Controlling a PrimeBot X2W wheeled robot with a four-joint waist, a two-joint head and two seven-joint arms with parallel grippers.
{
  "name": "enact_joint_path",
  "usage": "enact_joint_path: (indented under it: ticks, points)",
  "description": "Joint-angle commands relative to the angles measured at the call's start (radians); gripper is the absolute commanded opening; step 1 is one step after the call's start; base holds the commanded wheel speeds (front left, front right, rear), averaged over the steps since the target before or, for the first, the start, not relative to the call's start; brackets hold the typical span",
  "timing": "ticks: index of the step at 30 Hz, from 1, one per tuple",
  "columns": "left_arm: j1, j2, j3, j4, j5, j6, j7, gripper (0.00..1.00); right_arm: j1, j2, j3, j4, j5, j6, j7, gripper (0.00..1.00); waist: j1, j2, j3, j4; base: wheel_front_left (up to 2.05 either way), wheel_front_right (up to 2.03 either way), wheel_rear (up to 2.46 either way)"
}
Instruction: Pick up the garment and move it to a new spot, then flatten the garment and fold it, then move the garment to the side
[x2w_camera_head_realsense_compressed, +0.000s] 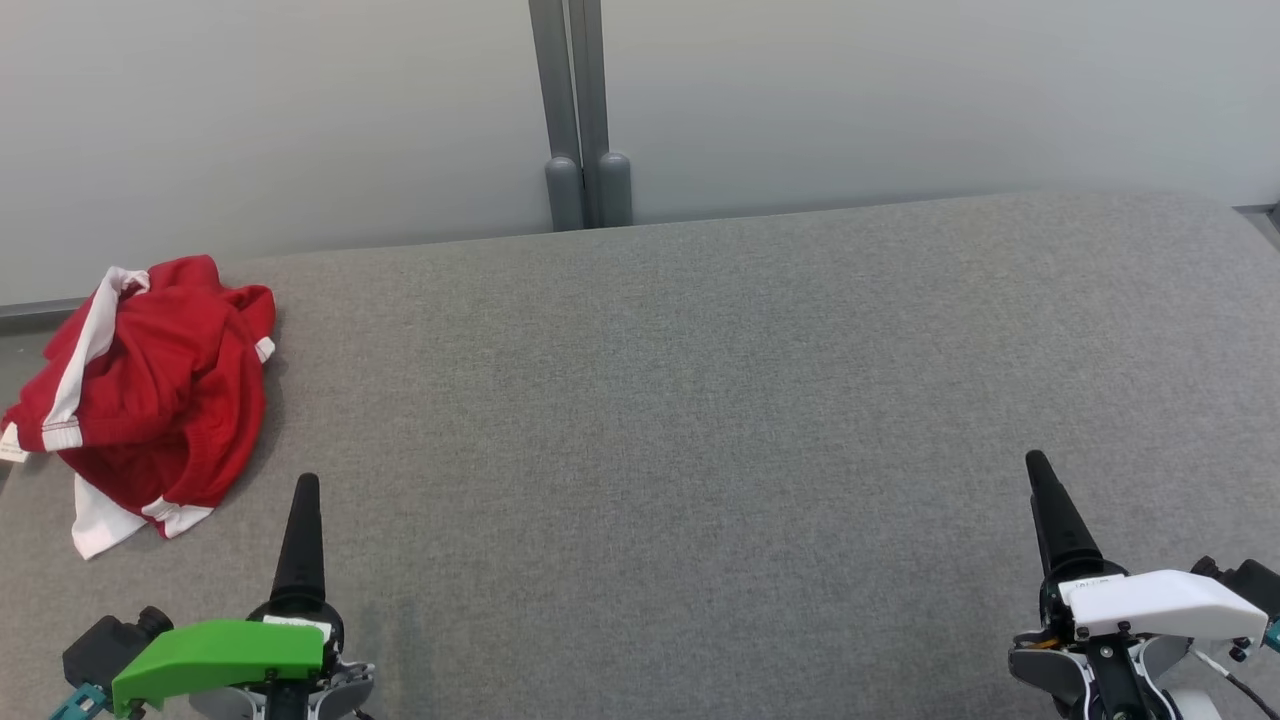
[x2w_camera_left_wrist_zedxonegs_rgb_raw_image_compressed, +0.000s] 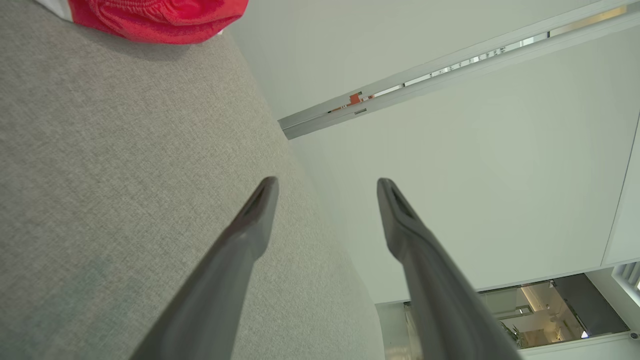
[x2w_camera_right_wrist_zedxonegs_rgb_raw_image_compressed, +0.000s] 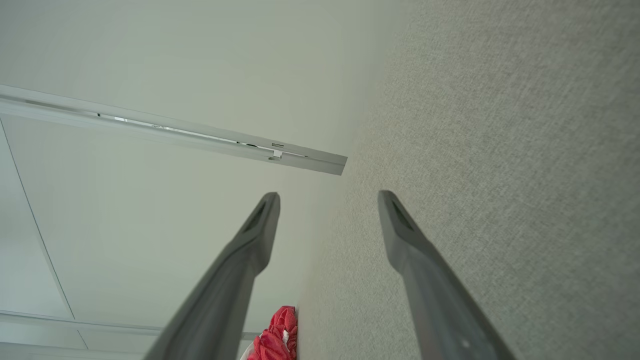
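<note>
With left gripper (x2w_camera_left_wrist_zedxonegs_rgb_raw_image_compressed: 327, 186) and right gripper (x2w_camera_right_wrist_zedxonegs_rgb_raw_image_compressed: 328, 197) both wide open and empty, the crumpled garment (x2w_camera_head_realsense_compressed: 150, 390) at ten o'clock, by the tabletop (x2w_camera_head_realsense_compressed: 700, 400) edge, could slide off if pinched shallowly.

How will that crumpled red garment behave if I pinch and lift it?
Probably floppy: the red garment lies in a crumpled heap, so one pinch would likely lift a layer while the rest hangs and unfolds. Likely light, being thin cloth. Pushed, it may bunch on the grey textured surface.
</note>
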Motion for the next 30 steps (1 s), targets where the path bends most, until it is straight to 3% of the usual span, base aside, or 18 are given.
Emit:
enact_joint_path:
  ticks: [1,21,30]
  points:
    - [-0.001,0.007,-0.005,-0.024,0.044,0.004,-0.01,1.0,-0.005,-0.007,0.004,-0.027,-0.041,0.001,-0.012,1.0,0.0,-0.0001,-0.001,0.0,0.0,0.0,0.0]
    - [0.039,0.01,-0.066,-0.065,0.485,0.048,-0.078,1.0,0.025,-0.009,0.042,-0.085,-0.422,0.001,-0.081,1.0,0.0,-0.0001,-0.021,-0.001,0.0,0.0,0.0]
    - [0.056,0.011,-0.08,-0.054,0.625,0.062,-0.104,1.0,0.033,-0.01,0.073,-0.095,-0.607,0.001,-0.106,1.0,0.0,-0.0001,-0.027,-0.004,0.0,0.0,0.0]
